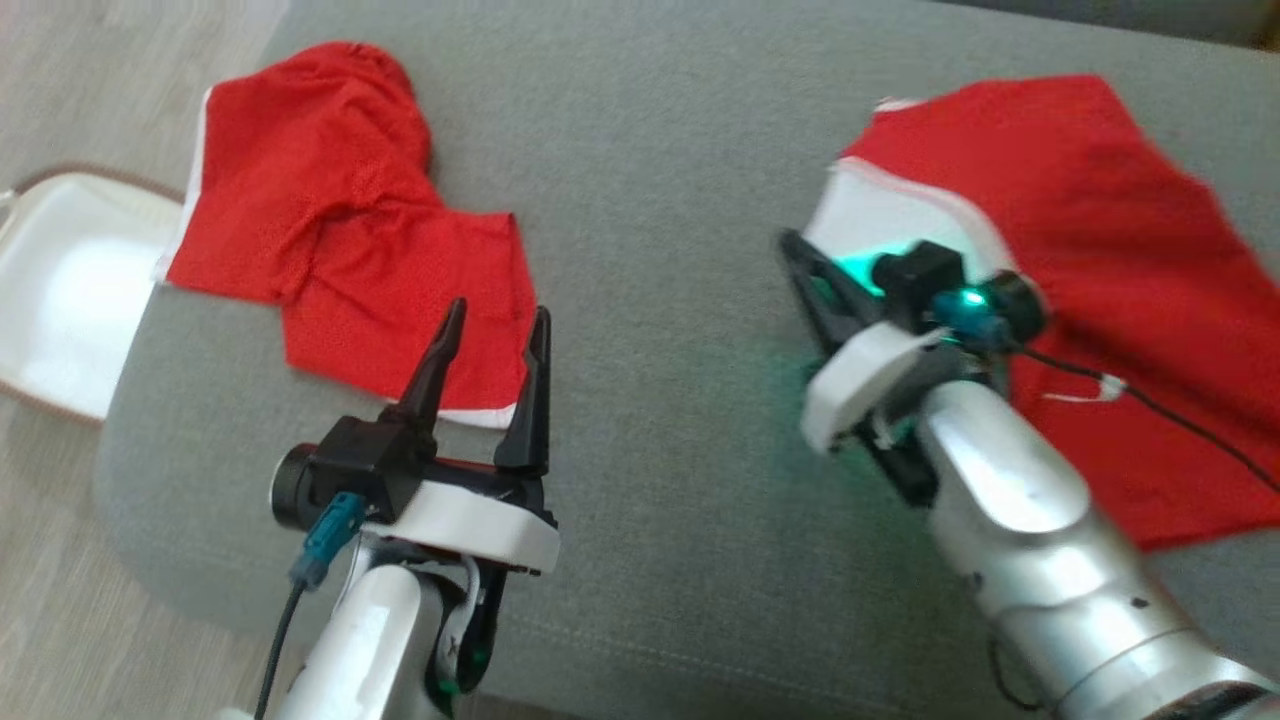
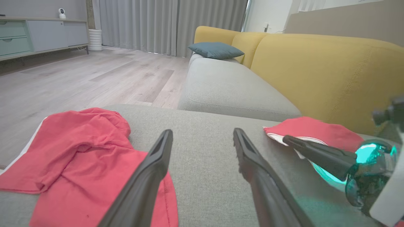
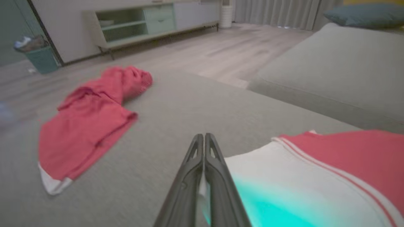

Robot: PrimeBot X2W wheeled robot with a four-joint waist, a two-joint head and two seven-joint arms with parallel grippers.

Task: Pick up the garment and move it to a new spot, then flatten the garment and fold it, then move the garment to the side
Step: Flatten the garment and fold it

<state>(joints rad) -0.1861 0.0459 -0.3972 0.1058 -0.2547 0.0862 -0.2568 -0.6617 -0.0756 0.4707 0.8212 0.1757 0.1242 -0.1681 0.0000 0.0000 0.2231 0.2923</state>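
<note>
Grey sofa seat (image 2: pixel 221 85), yellow backrest (image 2: pixel 315 72) (teal cushion (image 2: pixel 216 50) at far end), pale wood floor (image 2: pixel 79 78), grey curtains (image 2: pixel 157 25), sideboard (image 2: pixel 38 34).

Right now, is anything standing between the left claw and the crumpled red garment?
Nothing visible does. The open left claw is at the near edge of the crumpled red garment, lying on the grey cushion.

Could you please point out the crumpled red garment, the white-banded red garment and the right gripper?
crumpled red garment (image 1: pixel 340 220): head view, middle of its fabric.
white-banded red garment (image 1: pixel 1080 200): head view, on the red cloth.
right gripper (image 3: pixel 204 136): right wrist view, between its shut fingertips.
</note>
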